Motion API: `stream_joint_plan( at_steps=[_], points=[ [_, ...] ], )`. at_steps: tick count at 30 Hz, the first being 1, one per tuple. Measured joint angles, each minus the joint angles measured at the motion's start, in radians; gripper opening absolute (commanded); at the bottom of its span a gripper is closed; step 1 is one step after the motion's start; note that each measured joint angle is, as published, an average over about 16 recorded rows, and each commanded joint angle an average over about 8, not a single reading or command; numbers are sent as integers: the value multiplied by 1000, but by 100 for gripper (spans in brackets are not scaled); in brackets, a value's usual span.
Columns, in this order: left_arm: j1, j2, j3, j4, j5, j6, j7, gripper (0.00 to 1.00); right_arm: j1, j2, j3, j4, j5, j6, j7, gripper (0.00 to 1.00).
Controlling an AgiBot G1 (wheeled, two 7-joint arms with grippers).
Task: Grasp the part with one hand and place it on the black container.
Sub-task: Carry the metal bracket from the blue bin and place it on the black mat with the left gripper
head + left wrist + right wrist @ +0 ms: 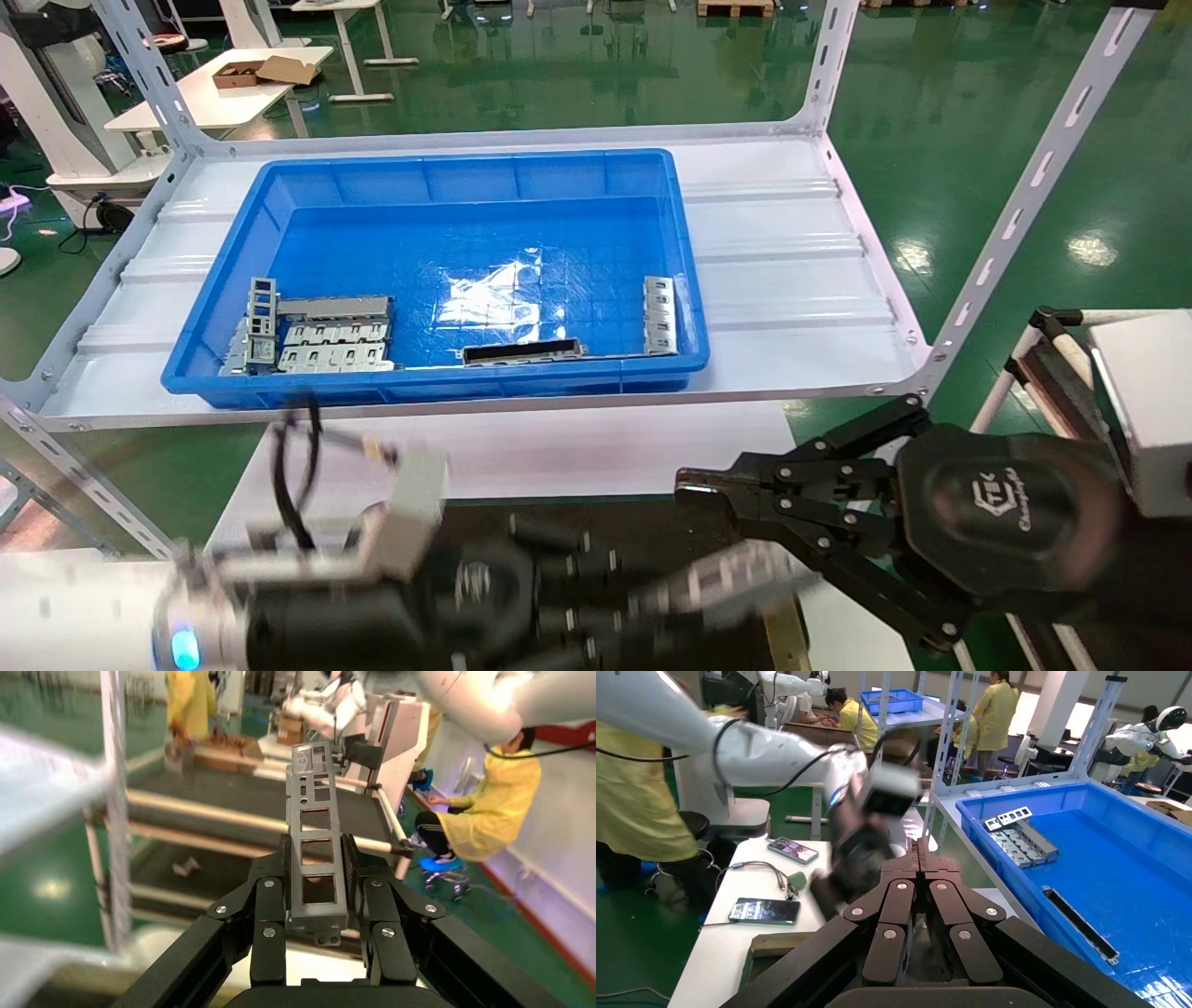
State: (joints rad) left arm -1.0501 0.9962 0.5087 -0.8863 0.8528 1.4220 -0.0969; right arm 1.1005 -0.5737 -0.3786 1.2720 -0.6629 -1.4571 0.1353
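Note:
My left gripper (656, 601) is shut on the part (736, 580), a slim silver-grey strip with rectangular cutouts, and holds it over the near end of the black container (596, 522). In the left wrist view the part (316, 822) stands up between the closed fingers of my left gripper (318, 846). My right gripper (694, 485) is shut and empty, just right of the part above the container's right side. In the right wrist view its jaws (919, 846) are pressed together.
A blue crate (438, 163) sits on the white shelf (782, 280) behind the container. It holds another strip (658, 315), stacked grey plates (331, 335) and a dark slotted bar (523, 351). Slanted shelf posts (1034, 186) stand at the right.

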Motion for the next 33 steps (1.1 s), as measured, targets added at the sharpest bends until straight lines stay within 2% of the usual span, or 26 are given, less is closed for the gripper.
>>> stream_joint_plan(
  at_steps=[4,8,17,22,26,33],
  points=[
    [154,-3,0,-77,-6,-124,-36,0,0,0,0,0,0,0,0,0],
    [298,21,-6,-129,-5,-299,-62,0,0,0,0,0,0,0,0,0],
    [535,184,-42,-211,9,-826,-78,0,0,0,0,0,0,0,0,0],
    [591,278,-37,-255,18,-1100,-84,0,0,0,0,0,0,0,0,0],
    [605,330,-10,-285,21,-1272,-94,0,0,0,0,0,0,0,0,0],
    [587,353,72,-310,9,-1432,-122,0,0,0,0,0,0,0,0,0]
  ],
)
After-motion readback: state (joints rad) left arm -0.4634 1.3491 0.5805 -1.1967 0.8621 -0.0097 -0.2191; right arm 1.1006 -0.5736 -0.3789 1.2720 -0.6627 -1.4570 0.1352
